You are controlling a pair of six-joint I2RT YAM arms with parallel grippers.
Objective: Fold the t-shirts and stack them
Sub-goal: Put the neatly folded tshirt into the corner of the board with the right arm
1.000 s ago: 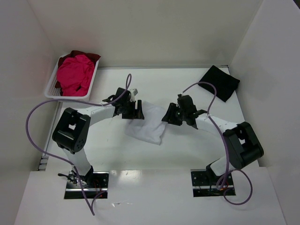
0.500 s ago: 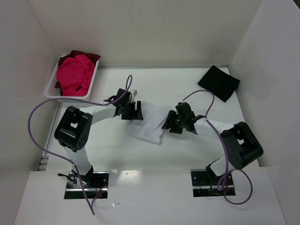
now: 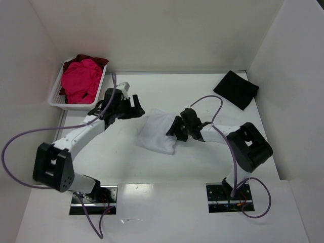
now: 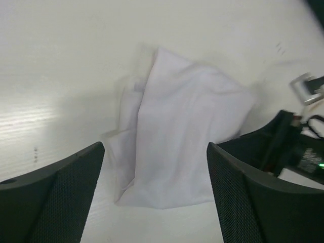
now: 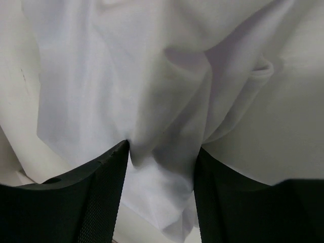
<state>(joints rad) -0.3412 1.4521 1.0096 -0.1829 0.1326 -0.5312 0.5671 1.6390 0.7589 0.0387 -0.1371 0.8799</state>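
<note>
Bright, even light — soft shadows

Four t-shirts: one white t-shirt (image 3: 157, 134) in the middle, one black t-shirt (image 3: 236, 89) at the far right, and one pink t-shirt (image 3: 80, 80) and one dark red t-shirt (image 3: 97, 61) at the far left. One white basket (image 3: 55, 99), far left. Two arms, the left arm (image 3: 81, 134) and the right arm (image 3: 223, 135). Two grippers, the left gripper (image 3: 135, 106) and the right gripper (image 3: 173, 128). Two base plates (image 3: 93, 198) at the near edge
</note>
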